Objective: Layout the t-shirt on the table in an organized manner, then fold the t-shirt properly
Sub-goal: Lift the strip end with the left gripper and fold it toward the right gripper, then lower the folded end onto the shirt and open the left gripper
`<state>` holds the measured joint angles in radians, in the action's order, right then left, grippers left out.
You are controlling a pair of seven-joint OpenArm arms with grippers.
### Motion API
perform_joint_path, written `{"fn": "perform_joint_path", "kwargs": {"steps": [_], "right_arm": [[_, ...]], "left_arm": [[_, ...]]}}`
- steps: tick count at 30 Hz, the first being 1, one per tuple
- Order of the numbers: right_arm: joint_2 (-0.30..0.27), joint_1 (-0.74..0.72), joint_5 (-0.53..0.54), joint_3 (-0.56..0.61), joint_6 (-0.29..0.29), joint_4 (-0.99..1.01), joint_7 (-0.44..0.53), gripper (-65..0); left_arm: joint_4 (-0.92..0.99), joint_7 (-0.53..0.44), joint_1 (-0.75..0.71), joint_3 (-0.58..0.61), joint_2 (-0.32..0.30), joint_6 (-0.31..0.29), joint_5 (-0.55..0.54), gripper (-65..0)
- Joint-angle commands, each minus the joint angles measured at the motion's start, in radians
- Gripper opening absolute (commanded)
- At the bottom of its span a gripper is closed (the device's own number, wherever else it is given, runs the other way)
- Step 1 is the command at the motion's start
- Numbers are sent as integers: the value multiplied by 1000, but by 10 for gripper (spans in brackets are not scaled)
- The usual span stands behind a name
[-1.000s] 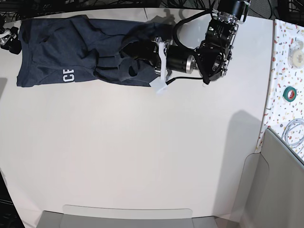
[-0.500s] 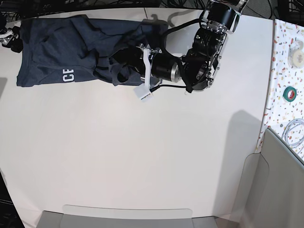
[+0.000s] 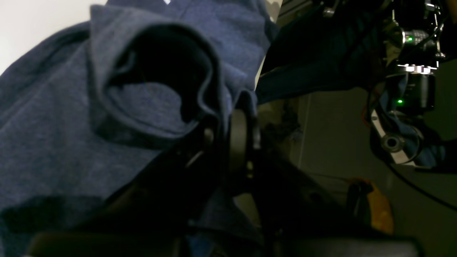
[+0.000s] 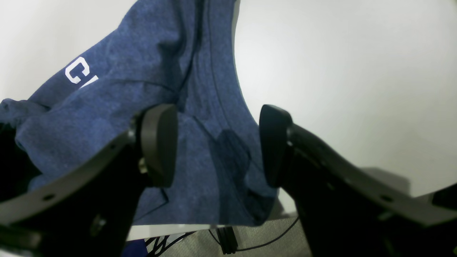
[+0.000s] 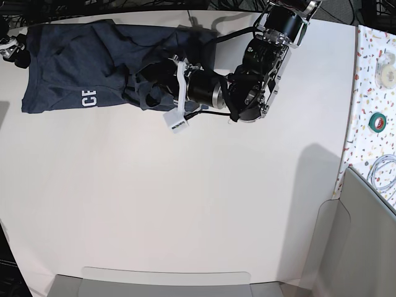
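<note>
Left fingers: the left gripper (image 3: 228, 139) has its two pads close together with a fold of shirt (image 3: 64, 142) cloth running between them; the narrow gap is dark, and whether they clench the cloth or have let it go cannot be told.
Left gripper, base view: it (image 5: 150, 86) lies on its side over the middle of the shirt (image 5: 74, 68), pointing left, with bunched dark cloth around its tip.
Left arm: it (image 5: 260, 68) comes down from the far edge of the table (image 5: 185, 204) and bends left toward the shirt; a small white tag hangs under its wrist.
Right fingers: the right gripper (image 4: 217, 146) stands spread wide, both black pads (image 4: 159, 142) apart, with nothing between them but air; the shirt (image 4: 200, 107) lies below the gap.
Right gripper, base view: only a bit of it (image 5: 12, 51) shows at the far left edge, at the shirt's left end.
Shirt, place: far left part of the table, stretched left to right along the far edge, its left end reaching the table's rim.
Shirt, lie: flat at the left, crumpled and piled up toward the right where the left gripper sits.
Lettering: white block letters (image 5: 89, 98) show at the near edge of the shirt; the same letters (image 4: 80, 73) appear in the right wrist view.
Table: off-white, bare over its near and right parts.
Side surface: a speckled strip (image 5: 374, 93) runs along the right, carrying a green tape roll (image 5: 377, 122), a pale roll (image 5: 388, 73) and a coil of cable (image 5: 383, 173).
</note>
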<state>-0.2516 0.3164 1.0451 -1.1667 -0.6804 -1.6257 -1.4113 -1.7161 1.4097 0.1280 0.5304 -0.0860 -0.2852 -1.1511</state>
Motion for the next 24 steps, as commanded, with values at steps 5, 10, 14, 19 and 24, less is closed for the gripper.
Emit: {"fn": "perform_joint_path", "kwargs": {"steps": [5,10,14,19,24], "right_arm": [[-24,2,14,-3,-12,-15,15,-289],[-24,2,14,-2,-12,-14,15,-289],[-22,2,14,-2,-12,-14,15,-289],[-24,-9,11,-3,-12,-14,15,-290],[-62,-33,-39,-6,-14,-14,15,-360]], "left_arm": [[-20,-13,15,0,5,-3,-22,-381],[-22,-13,14,-8,5,-3,-27,-354],[-23,-13,17,-11,4,-3,-30,-361],[-23,-37,17,-11,-30,-3,-25,-446],[-23,-59,12,-42,-105,-3,-25,-546]]}}
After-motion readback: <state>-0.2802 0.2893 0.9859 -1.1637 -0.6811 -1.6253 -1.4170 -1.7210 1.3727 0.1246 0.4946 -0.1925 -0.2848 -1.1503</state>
